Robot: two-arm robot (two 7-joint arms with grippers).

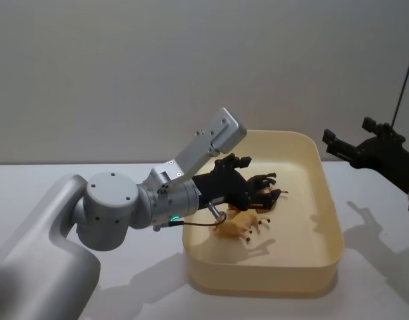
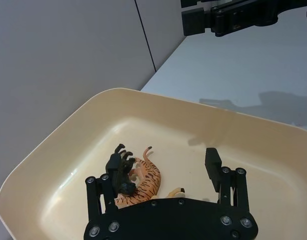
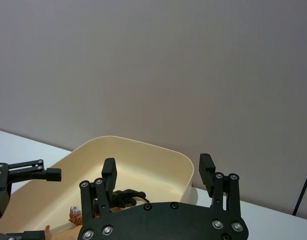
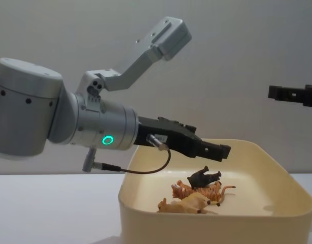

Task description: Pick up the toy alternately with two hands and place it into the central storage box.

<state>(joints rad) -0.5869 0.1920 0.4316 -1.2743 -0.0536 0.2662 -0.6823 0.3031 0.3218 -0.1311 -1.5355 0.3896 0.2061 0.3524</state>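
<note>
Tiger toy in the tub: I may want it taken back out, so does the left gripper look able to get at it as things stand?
Probably yes. The left gripper hangs open above the tiger toy inside the storage box. A black animal figure lies against the tiger and might get caught too.

Box (image 1: pixel 328 220): smooth cream plastic, soft sheen, faint highlights on inner walls.
Left arm (image 4: pixel 54 119): silver-grey, satin, metal-like casing.
Left gripper (image 4: pixel 217 151): matt black, hard plastic look, jaws angular, small shiny screw heads on the frame.
Right gripper (image 1: pixel 338 143): same matt black finish.
3 toys in box, moulded plastic: tiger (image 2: pixel 143 182) slightly glossy; black animal (image 4: pixel 204 178) dull; tan animal (image 4: pixel 184 205) smooth.
Tabletop (image 1: pixel 158 280): white, matt, smooth.
Wall (image 1: pixel 191 60): grey, matt.
</note>
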